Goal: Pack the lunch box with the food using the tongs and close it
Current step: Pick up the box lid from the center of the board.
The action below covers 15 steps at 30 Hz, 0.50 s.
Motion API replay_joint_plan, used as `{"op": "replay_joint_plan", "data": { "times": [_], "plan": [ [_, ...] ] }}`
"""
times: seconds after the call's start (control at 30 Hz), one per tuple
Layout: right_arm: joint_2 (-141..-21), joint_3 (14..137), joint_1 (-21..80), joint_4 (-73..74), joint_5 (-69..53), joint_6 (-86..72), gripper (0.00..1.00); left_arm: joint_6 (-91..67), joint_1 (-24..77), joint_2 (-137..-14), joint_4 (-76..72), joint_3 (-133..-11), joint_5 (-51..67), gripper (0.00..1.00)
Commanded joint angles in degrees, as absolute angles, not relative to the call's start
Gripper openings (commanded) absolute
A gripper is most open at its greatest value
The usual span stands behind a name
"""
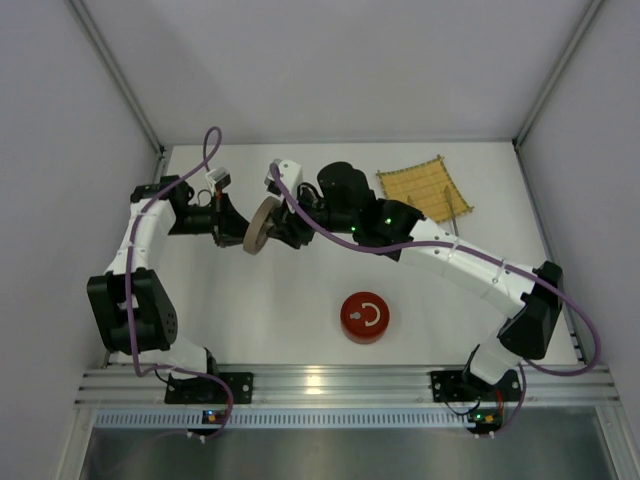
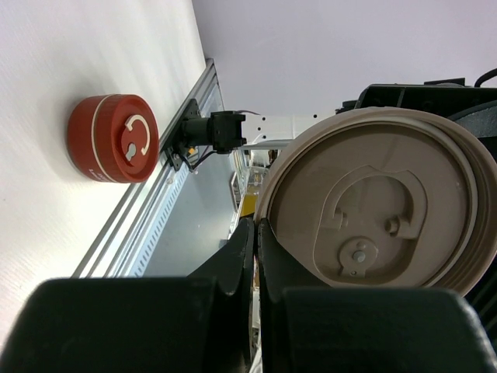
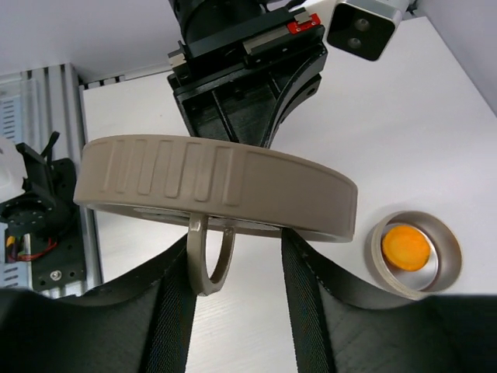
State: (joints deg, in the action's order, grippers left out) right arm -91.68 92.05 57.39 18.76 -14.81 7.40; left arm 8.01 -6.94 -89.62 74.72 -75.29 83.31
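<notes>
The lunch box's tan round lid (image 1: 259, 232) hangs on edge above the table, and my left gripper (image 1: 240, 235) is shut on its rim. In the left wrist view the lid (image 2: 380, 210) fills the right side beside my closed left gripper (image 2: 258, 233). My right gripper (image 3: 239, 247) stands open under the ribbed lid (image 3: 217, 186), its fingers either side of the lid's ring handle (image 3: 203, 264). One round orange piece of food (image 3: 405, 247) lies in a small tan bowl (image 3: 379, 256) on the table. The tongs (image 1: 453, 213) lie at the bamboo mat's edge.
A red round container (image 1: 365, 316) with a white mark on top stands near the front middle, also in the left wrist view (image 2: 113, 138). The bamboo mat (image 1: 425, 188) lies at the back right. White walls close in the table.
</notes>
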Motion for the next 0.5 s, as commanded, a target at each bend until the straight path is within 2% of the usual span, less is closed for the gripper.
{"op": "replay_joint_plan", "data": {
  "times": [0.0,0.17,0.33,0.47],
  "plan": [
    [-91.76,94.83,58.27,15.38,-12.04,6.86,0.39,10.72,-6.77,-87.80,76.29,-75.85,95.63,0.00],
    [-91.93,95.36,58.27,15.38,-13.88,6.94,0.23,12.83,-6.77,-88.33,77.96,-76.99,95.63,0.00],
    [-91.67,95.27,58.18,15.82,-19.93,7.56,0.00,15.80,-7.03,-88.86,79.18,-77.25,95.54,0.00],
    [-91.41,94.92,58.18,16.00,-23.20,7.91,0.00,16.17,-7.82,-89.73,79.98,-77.78,95.10,0.00]
  ]
}}
